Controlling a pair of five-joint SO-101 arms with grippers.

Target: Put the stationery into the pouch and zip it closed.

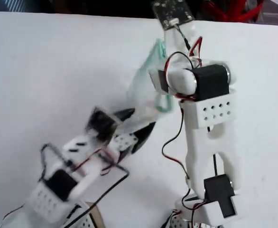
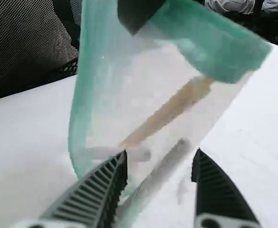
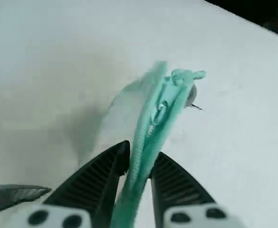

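A see-through pouch [image 1: 140, 90] with teal edging hangs lifted off the white table [image 1: 49, 71]. My right gripper [image 3: 141, 159] is shut on its teal zipper band [image 3: 148, 137], just below the zipper pull [image 3: 160, 111]. In the high view that right gripper [image 1: 161, 100] holds the pouch's upper side. Inside the pouch [image 2: 143, 95] lie a wooden pencil [image 2: 172, 108], a grey pen-like stick [image 2: 165, 164] and a small white piece [image 2: 132, 154]. My left gripper [image 2: 160, 166] is open around the pouch's lower end, one finger [image 2: 111, 178] against it and the other apart from it. It shows as the left gripper [image 1: 136, 124] from above.
Red parts [image 1: 234, 12] sit past the table's far edge. Loose wires [image 1: 170, 152] run between the two arms. A dark mesh chair [image 2: 25, 42] stands past the table. Bare table stretches out on the left.
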